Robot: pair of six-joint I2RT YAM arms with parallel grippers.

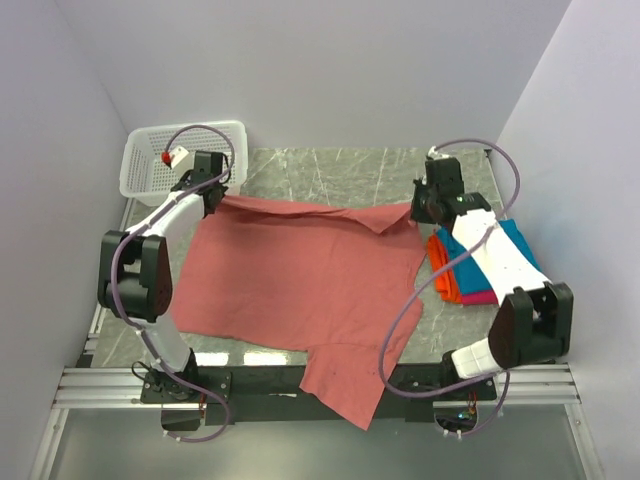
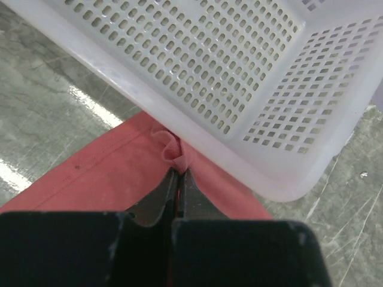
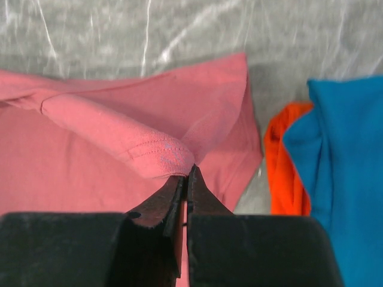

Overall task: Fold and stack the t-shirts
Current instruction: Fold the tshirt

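A large salmon-red t-shirt [image 1: 290,280] lies spread over the table, one part hanging off the near edge. My left gripper [image 1: 213,190] is shut on a pinch of its far left edge [image 2: 175,156], right by the white basket. My right gripper [image 1: 425,208] is shut on a rolled hem at its far right corner [image 3: 161,152]. A folded stack of teal-blue [image 1: 478,268], orange [image 1: 441,275] and magenta-pink [image 1: 480,297] t-shirts lies at the right, partly under my right arm. The teal-blue t-shirt [image 3: 347,167] and the orange one [image 3: 287,161] also show in the right wrist view.
A white plastic mesh basket [image 1: 150,165] stands at the far left corner, its rim [image 2: 197,140] just beyond my left fingertips. Grey marble tabletop [image 1: 330,175] shows beyond the shirt. Walls close in on left, back and right.
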